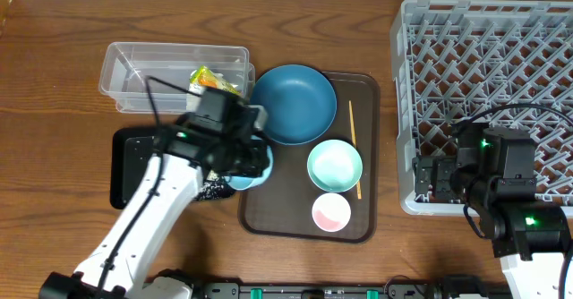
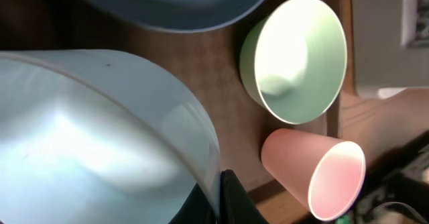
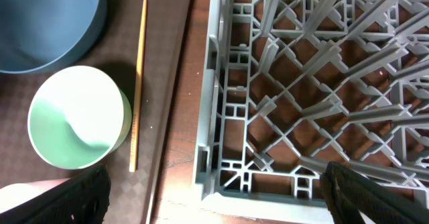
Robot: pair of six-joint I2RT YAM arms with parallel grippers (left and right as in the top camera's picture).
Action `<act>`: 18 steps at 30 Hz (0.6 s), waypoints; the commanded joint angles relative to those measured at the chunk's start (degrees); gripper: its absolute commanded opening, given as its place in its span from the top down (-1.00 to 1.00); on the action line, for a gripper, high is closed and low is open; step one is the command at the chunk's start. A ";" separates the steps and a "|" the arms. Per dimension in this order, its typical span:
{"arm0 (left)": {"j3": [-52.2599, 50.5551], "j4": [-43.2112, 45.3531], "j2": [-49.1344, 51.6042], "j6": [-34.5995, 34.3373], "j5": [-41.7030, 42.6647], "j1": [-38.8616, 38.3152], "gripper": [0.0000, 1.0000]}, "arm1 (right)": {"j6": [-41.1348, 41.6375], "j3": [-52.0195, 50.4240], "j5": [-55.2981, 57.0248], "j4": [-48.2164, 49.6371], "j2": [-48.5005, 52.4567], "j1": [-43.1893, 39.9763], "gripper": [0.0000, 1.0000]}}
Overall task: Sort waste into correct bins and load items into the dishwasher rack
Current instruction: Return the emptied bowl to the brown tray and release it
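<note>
The white light-blue-rimmed bowl [image 2: 87, 137] fills the lower left of the left wrist view. The left tool [image 1: 243, 163] is pinched shut on its rim, with both dark fingertips [image 2: 231, 197] showing. Whether the bowl is lifted or resting, I cannot tell. The left arm slants up from the near table [image 1: 54, 111] edge across the black tray [image 1: 127, 160], hiding much of it, to the brown serving tray's [image 1: 358, 229] left edge.

On that tray stand the dark blue bowl [image 1: 293, 102], the mint-green bowl [image 1: 335, 165] and the pink cup [image 1: 330, 212], close together. The wooden stick [image 1: 353, 142] lies along the right side. The snack wrapper [image 1: 213, 78] lies in the clear tub [image 1: 134, 62].

The right tool [image 3: 214, 177] is spread wide and holds nothing. It is at the near-left corner of the dishwasher rack [image 1: 483, 57], its fingers cut off by the frame.
</note>
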 commanded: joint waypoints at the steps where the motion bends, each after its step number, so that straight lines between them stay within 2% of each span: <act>1: 0.46 0.66 0.35 -2.38 -6.12 -3.45 0.86 | 0.52 1.11 -0.02 0.15 -0.04 0.63 -0.98; 9: 0.46 0.92 6.19 -7.04 -6.12 -8.79 0.87 | 0.50 1.11 -0.02 0.15 -0.04 0.63 -0.98; 16: 0.46 4.09 10.36 -7.17 -6.16 -14.05 0.87 | 0.50 1.11 -0.02 0.15 -0.04 0.63 -0.99; 18: 0.46 4.55 11.04 -7.17 -6.25 -15.13 0.80 | 0.52 1.11 -0.02 0.15 -0.04 0.63 -0.98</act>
